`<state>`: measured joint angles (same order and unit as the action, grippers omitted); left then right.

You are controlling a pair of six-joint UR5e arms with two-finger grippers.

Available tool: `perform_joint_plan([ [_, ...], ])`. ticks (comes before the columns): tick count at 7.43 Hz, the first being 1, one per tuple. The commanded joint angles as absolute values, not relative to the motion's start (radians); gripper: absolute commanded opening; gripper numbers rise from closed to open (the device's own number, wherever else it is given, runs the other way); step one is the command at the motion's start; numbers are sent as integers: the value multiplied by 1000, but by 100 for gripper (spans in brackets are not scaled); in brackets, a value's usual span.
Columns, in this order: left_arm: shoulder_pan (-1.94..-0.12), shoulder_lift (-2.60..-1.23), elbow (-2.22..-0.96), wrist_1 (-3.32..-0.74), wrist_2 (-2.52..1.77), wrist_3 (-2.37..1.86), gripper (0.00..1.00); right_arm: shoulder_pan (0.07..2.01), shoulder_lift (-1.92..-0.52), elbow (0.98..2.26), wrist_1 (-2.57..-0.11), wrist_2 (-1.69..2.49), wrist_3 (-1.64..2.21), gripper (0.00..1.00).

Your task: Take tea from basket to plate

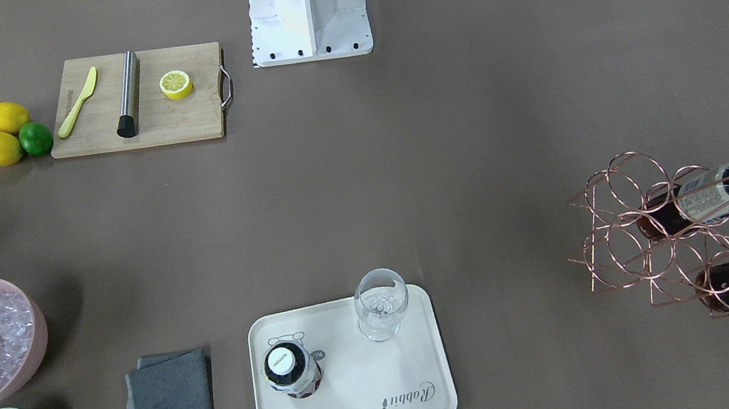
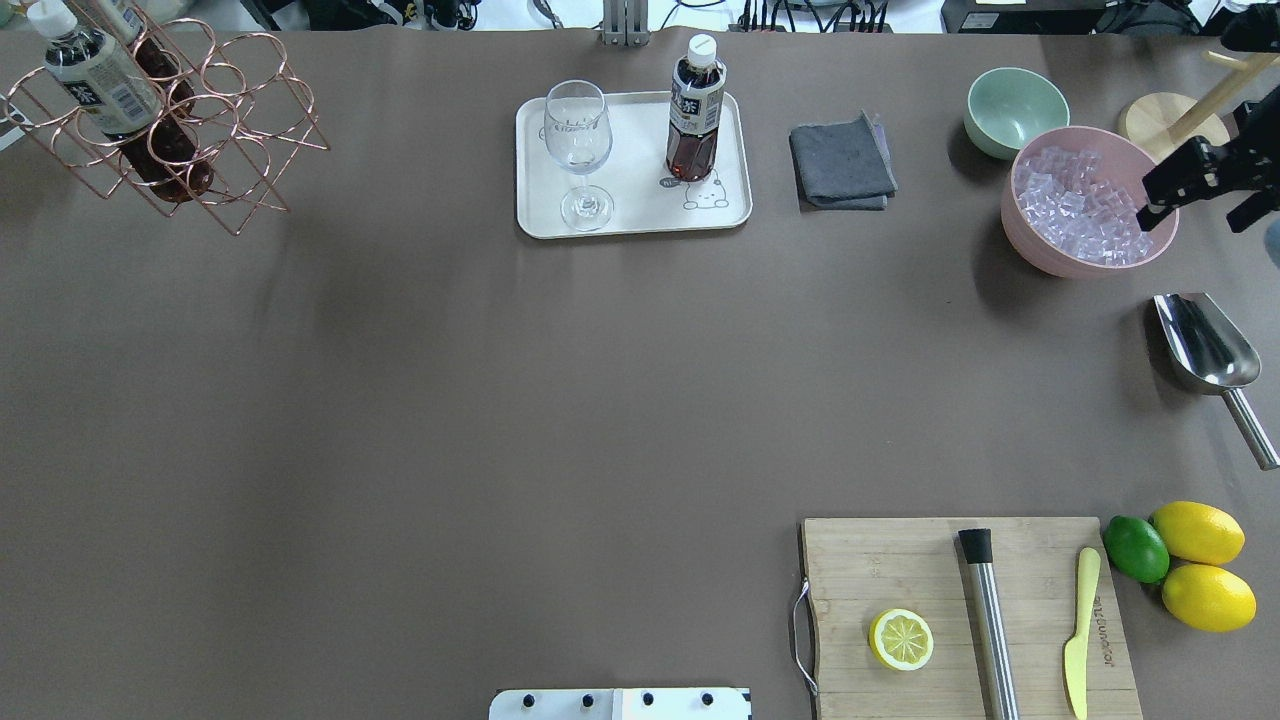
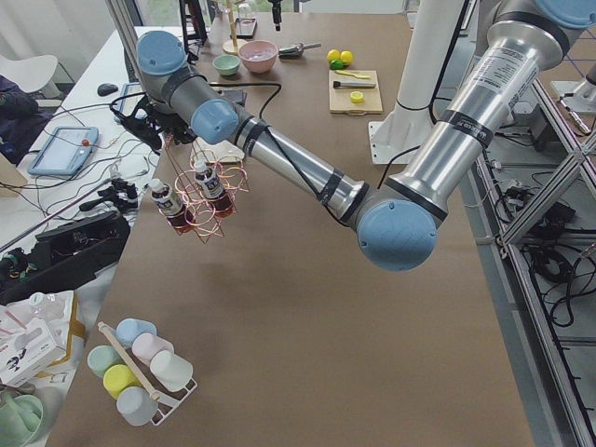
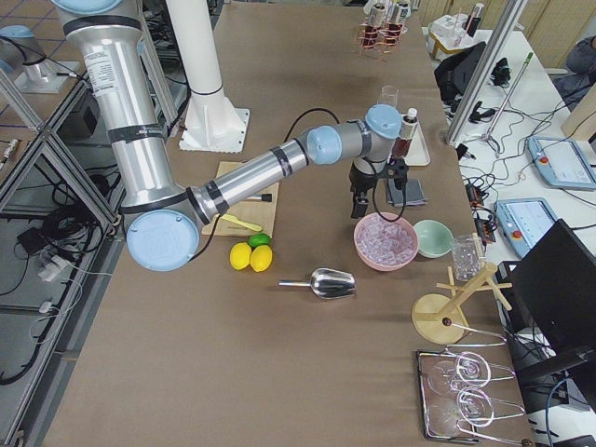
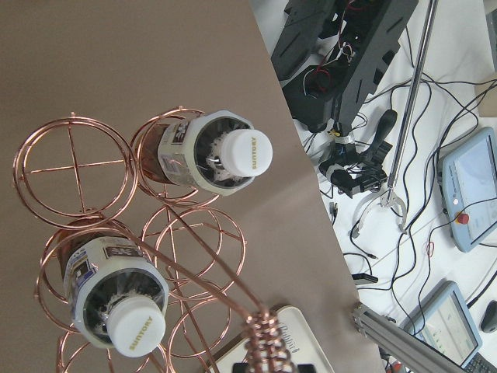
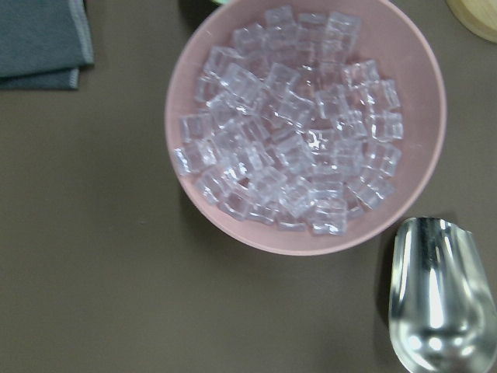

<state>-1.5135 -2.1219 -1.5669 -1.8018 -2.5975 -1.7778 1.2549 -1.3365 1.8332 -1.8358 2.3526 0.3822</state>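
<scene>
Currently the tea (image 2: 696, 120) stands upright on the plate (image 2: 640, 215), with its white cap on, at the end where the small bear is drawn. A wine glass (image 2: 577, 150) stands at the other end of the same plate, apart from the bottle. The basket (image 1: 683, 230) is well apart from the plate, held above the table on the robot's left side, and two more bottles (image 1: 713, 192) of the same kind lie tilted in its rings. The left gripper (image 3: 160, 135) is above the basket, near the top of the long handle; it is clenched around the handle. The right gripper (image 2: 1150, 210) hangs over the pink bowl (image 2: 1030, 250) of ice cubes, near the metal scoop (image 2: 1205, 345). Its fingers are spread open.
</scene>
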Motion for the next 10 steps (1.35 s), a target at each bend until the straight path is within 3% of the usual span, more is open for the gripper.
perform_joint_plan([
  [1,-1528,-2114,-1523,-1859,-2603,-1958,0,1317,-1465,1864,-1839,2349,261,100],
  [3,-1535,-2103,-1454,-1930,-2599,-2063,0,1341,-1488,1856,-1838,2320,224,100],
  [7,-1540,-2102,-1434,-1976,-2516,-2391,0,1393,-1548,1862,-1833,2293,177,100],
  [10,-1496,-2102,-1390,-2031,-2465,-2402,0,1455,-1598,1856,-1835,2295,15,100],
])
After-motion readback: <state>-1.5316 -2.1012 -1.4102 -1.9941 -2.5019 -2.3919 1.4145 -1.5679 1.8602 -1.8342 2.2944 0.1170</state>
